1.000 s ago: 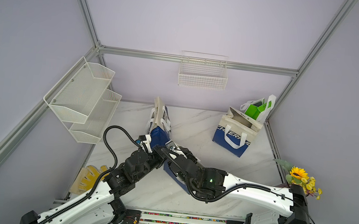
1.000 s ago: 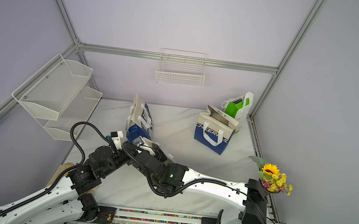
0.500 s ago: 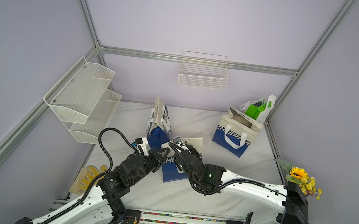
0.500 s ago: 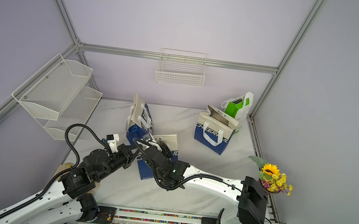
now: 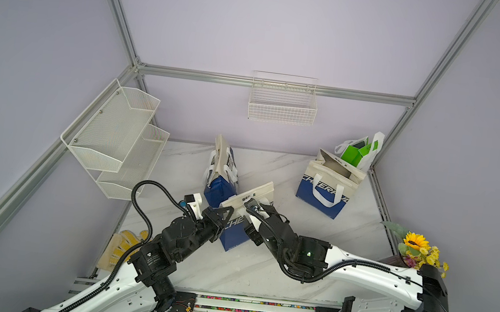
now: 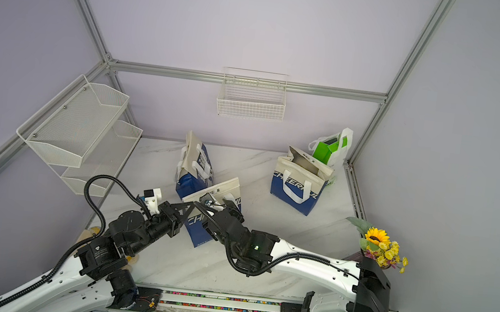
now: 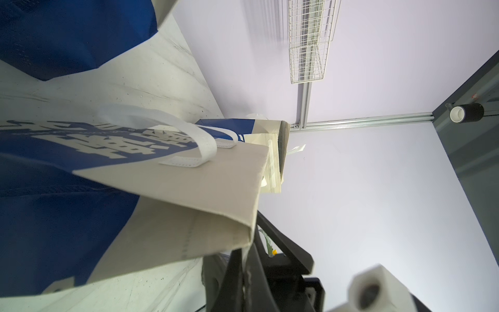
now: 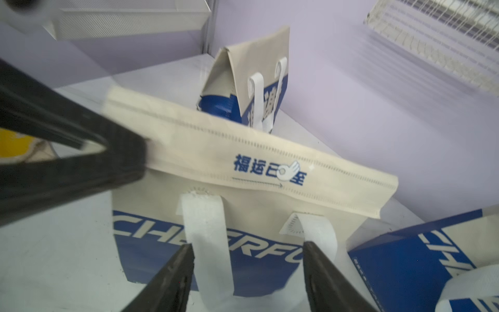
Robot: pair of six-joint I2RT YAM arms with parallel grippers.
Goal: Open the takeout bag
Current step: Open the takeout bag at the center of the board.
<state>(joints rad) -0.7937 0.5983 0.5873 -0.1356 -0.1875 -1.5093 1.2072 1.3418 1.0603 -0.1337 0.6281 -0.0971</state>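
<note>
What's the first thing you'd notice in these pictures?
A blue-and-cream takeout bag sits in the middle of the table, with a robot claw on each side. The left claw pinches the bag's top corner, while the right claw hangs open by its white handle. A bright sunflower sits at the table's right edge.

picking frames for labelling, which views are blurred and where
Right wrist view: the left gripper and the wire basket are motion-smeared, while the print on the takeout bag is readable. Left wrist view: the wire basket is streaked too. Both top views: sharp, evenly lit, no glare.
</note>
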